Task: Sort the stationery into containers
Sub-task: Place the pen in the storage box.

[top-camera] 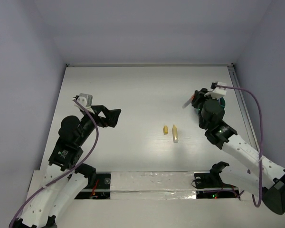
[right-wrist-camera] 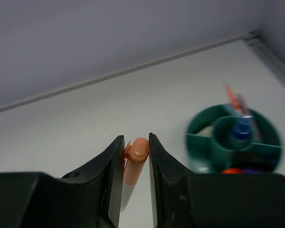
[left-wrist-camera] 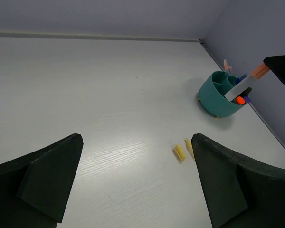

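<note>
My right gripper [right-wrist-camera: 135, 142] is shut on an orange highlighter [right-wrist-camera: 138, 153] with a white lower body, held in the air just left of the round teal organiser [right-wrist-camera: 232, 137]. The organiser holds a blue pen, a thin pink pen and an orange item in its compartments. From above, the right gripper [top-camera: 195, 99] and its wrist hide most of the organiser [top-camera: 222, 101]. Two yellow markers [top-camera: 175, 133] [top-camera: 165, 129] lie side by side mid-table. My left gripper [left-wrist-camera: 137, 180] hangs open and empty above the table, well left of them [left-wrist-camera: 179, 152].
A raised rail [top-camera: 242, 104] runs along the table's right edge beside the organiser. The back wall [top-camera: 147, 64] closes the far edge. Taped strip [top-camera: 152, 183] lies along the near edge between the arm bases.
</note>
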Robot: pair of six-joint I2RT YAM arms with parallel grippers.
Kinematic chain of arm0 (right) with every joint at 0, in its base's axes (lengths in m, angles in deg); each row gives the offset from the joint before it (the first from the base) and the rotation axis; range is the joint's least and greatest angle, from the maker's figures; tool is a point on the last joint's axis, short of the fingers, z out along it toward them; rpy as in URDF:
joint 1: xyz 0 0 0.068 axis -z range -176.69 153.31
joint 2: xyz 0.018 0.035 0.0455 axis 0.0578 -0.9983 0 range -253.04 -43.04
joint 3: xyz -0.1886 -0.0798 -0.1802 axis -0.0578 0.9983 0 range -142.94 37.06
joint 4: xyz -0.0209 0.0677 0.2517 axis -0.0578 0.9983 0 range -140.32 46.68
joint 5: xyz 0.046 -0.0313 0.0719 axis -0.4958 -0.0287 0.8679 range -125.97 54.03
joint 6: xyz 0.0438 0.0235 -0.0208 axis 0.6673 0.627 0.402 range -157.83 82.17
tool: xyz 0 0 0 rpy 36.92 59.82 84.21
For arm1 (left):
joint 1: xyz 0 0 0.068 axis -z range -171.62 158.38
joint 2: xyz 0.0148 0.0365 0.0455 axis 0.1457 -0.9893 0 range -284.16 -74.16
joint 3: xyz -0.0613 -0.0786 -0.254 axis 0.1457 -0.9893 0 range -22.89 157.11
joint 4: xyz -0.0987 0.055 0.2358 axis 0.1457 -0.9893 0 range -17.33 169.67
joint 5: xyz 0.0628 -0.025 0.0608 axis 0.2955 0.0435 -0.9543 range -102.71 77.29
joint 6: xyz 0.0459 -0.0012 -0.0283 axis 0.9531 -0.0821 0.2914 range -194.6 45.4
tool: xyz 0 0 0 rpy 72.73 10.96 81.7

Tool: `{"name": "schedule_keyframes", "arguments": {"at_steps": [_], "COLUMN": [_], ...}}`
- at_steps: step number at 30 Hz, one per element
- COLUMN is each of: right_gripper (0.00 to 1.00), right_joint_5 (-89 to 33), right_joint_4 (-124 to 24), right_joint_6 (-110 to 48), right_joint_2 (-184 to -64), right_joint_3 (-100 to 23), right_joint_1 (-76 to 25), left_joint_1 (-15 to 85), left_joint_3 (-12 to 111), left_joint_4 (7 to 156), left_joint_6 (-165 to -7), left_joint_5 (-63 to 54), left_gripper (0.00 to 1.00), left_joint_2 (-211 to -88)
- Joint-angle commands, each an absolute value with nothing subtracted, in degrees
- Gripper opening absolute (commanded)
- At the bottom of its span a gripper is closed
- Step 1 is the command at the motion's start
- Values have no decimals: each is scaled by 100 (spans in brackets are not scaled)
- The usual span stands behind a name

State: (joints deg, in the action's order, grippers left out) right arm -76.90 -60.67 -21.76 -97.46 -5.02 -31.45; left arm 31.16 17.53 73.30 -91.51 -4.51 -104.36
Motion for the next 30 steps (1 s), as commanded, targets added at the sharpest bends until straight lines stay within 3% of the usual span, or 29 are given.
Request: {"name": "schedule_keyframes", "arguments": {"at_steps": [1, 17, 30], "right_gripper": [0, 0, 0], "right_joint_5": [-8949, -9029, -8431], "right_joint_4": [-6139, -7896, -8196], "right_joint_6": [-3115, -5258, -5567], "right_joint_2": [-9569, -11168, -11959], "right_joint_3": [-424, -882, -855], "right_joint_1": [-2684, -2051, -2051], "left_joint_1": [3219, 3826, 3879], "left_joint_3": [1877, 1886, 1894], "left_joint_4": [7510, 7378, 7352], "left_joint_6": [-9095, -8972, -8937], "left_joint_5": [-489, -700, -753], "left_gripper": [99, 99, 99], "left_joint_2": [-10238, -9921, -9973]}}
